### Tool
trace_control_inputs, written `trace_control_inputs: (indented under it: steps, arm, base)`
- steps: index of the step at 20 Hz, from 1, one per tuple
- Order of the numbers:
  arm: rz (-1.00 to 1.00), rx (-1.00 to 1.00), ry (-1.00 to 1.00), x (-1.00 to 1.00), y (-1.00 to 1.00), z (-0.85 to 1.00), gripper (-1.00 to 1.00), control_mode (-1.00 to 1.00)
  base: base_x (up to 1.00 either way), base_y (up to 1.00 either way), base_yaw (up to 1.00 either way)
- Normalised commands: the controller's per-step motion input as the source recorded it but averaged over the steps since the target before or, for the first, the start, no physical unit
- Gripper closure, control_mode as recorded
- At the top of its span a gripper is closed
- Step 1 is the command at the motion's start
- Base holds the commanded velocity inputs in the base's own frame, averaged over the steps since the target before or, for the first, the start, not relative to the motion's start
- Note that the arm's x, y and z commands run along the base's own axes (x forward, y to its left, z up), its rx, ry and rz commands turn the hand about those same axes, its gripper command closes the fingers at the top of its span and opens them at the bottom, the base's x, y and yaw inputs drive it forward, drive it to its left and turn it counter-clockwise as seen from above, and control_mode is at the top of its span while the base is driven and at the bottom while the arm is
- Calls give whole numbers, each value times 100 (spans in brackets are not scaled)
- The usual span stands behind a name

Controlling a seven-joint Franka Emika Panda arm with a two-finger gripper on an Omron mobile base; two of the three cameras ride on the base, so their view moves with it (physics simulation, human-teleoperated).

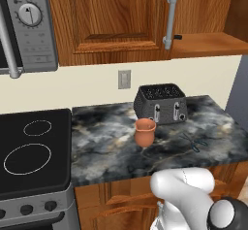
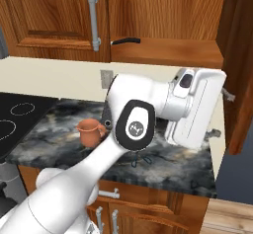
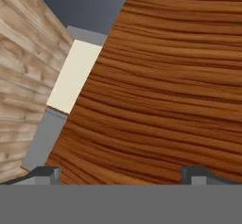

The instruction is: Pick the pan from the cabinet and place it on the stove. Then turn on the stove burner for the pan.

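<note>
Up, pan (image 2: 125, 41) in cabinet (image 2: 163, 50), pincer (image 3: 123, 173) apart

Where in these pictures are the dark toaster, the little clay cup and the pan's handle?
Dark grey slotted toaster (image 1: 161, 104), left base view: middle of its front face.
Small terracotta clay cup (image 1: 145, 132), left base view: its side wall.
Thin black pan handle (image 2: 125, 41), right base view: mid-handle, poking from the open cabinet shelf.

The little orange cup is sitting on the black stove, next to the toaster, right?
Not quite. The orange cup sits on the dark marble counter, not on the stove. It is just in front of the toaster, as the left base view shows.
</note>
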Motion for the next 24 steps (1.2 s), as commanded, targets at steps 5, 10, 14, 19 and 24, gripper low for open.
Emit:
trace_control_inputs:
  steps: [5, 10, 14, 19, 24]
  arm:
    - [0, 1, 4, 0, -61, -7, -100, -100]
    - [0, 0, 1, 0, -28, -2, -100, -100]
    - [0, 0, -8, -16, 22, 0, -100, -100]
    - [0, 1, -19, -27, 84, 0, -100, -100]
    - [0, 3, -24, -30, 98, 0, -100, -100]
  base:
    - [0, 0, 0]
    - [0, 0, 0]
    - [0, 0, 0]
    - [0, 0, 0]
    - [0, 0, 0]
